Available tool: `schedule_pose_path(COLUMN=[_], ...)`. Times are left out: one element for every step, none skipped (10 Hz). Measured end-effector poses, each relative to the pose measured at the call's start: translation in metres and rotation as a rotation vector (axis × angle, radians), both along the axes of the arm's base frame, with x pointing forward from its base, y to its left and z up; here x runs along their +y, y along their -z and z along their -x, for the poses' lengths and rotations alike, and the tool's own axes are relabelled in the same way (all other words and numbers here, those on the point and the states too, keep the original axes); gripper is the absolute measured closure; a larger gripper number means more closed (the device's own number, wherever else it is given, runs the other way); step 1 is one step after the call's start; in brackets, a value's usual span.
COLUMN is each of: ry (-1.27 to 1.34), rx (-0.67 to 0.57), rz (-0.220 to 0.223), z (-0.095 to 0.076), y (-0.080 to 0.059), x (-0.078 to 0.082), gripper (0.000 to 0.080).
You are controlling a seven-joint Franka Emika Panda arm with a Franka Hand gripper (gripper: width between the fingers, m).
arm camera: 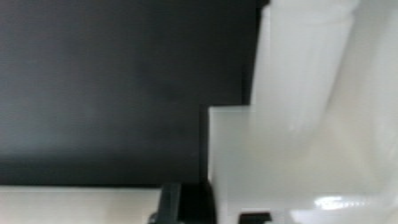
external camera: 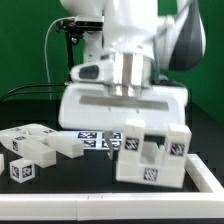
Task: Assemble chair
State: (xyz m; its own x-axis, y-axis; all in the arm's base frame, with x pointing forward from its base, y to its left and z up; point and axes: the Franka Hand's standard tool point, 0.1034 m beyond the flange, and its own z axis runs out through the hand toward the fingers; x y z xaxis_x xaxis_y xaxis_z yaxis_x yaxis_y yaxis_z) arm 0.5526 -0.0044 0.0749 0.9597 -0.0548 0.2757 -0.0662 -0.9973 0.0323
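White chair block [external camera: 150,150] bears black-and-white square tags [external camera: 178,147]; the table [external camera: 85,185] is black

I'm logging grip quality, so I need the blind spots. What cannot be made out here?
- Where the gripper touches the chair: exterior view, hidden behind the stepped white plastic chair assembly.
- Which white plastic piece fills the wrist view: blurred, cut off by the edges.
- Tags on the loose white blocks: exterior view, too small to read.

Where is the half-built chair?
In the exterior view the chair is held in the gripper toward that view's right, with the loose parts to its left and the marker board just behind it.
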Motion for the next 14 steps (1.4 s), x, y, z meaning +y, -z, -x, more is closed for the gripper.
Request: schedule_pose_path(ry=[0.013, 0.02, 0.019, 0.021, 0.024, 0.048, 0.059, 0.057, 0.051, 0.035, 0.041, 0.045, 0.039, 0.013], rx=[0.066, 0.136, 0.107, 0.145, 0.256, 0.345, 0.467, 0.552, 0.589, 0.669, 0.738, 0.792, 0.889, 0.987], rz=[-0.047, -0.071, -0.058, -0.067, -0.092, -0.11, -0.145, -0.168, -0.152, -0.15, -0.158, -0.162, -0.161, -0.144], z=[0.002, -0.002, -0.008, -0.002, 0.005, 0.003, 0.004, -0.002, -0.007, -0.002, 0.0, 0.002, 0.009, 0.007], y=[-0.009, -0.014, -0.014, -0.01, -0.009, -0.008, -0.015, -0.02, -0.02, -0.019, -0.018, -0.016, -0.014, -0.009], x=[0.004, 0.008, 0.005, 0.006, 0.011, 0.013, 0.012, 0.01, 0.013, 0.017, 0.013, 0.011, 0.012, 0.017], gripper=[0.077, 0.077, 0.077, 0.077, 0.077, 0.077, 0.077, 0.077, 0.077, 0.077, 0.077, 0.077, 0.077, 0.077])
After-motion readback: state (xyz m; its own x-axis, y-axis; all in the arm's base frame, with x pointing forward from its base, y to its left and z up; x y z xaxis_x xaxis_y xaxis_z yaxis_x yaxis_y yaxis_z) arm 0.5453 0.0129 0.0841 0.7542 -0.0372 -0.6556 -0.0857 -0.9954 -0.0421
